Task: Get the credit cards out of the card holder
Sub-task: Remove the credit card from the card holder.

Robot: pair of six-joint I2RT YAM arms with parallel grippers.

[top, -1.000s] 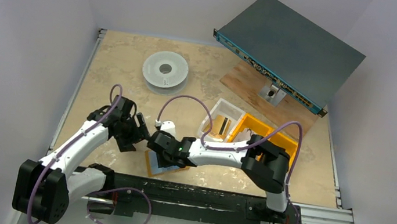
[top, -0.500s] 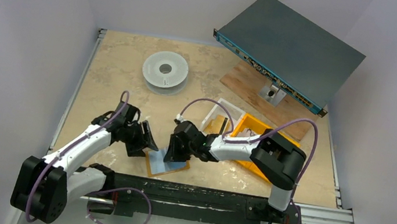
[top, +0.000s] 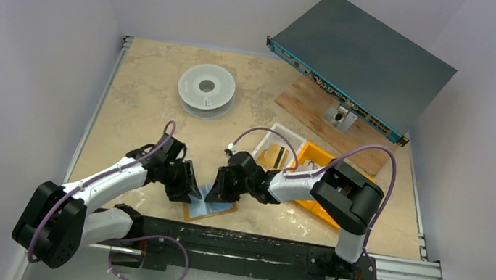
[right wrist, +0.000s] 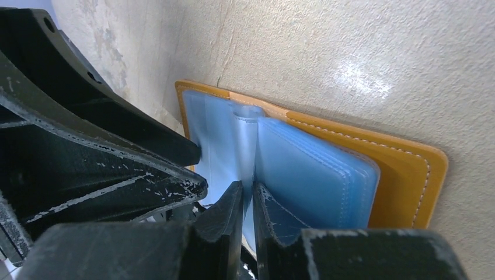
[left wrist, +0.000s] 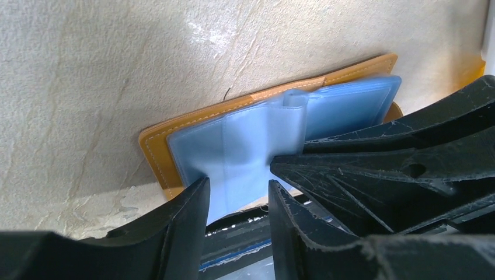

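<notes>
Judging risk first: card holder lies open and flat on the table, close to the near edge, a bit left of middle, w/ both grippers on it. Right gripper is nearly closed, jaws a thin slit, and seems to pinch one leaf of the blue sleeves by the centre fold, not a card. Left gripper is about half open at the holder's other side, tips straddling the sleeve edge, clamping nothing I can see. Main risk: if the right arm pulls up, the whole holder prob comes w/ it, since nothing visibly pins the orange cover down. Also poss: the thin plastic leaf slips out of the pinch, or tears at the fold if dragged sideways. Grippers are v close, fingers almost touching in both wrist views, so a small inward move could knock them together or shove the holder toward the near edge and the rail. Hard to see: whether any cards sit in the sleeves, as the plastic is cloudy and no card edge or print is readable. Strap tab and snap not in view. In the top view the gripper bodies cover most of the holder, only the orange near edge and part of the blue inside show. Can't tell if the left tips touch the sleeve or hover just above.
</notes>
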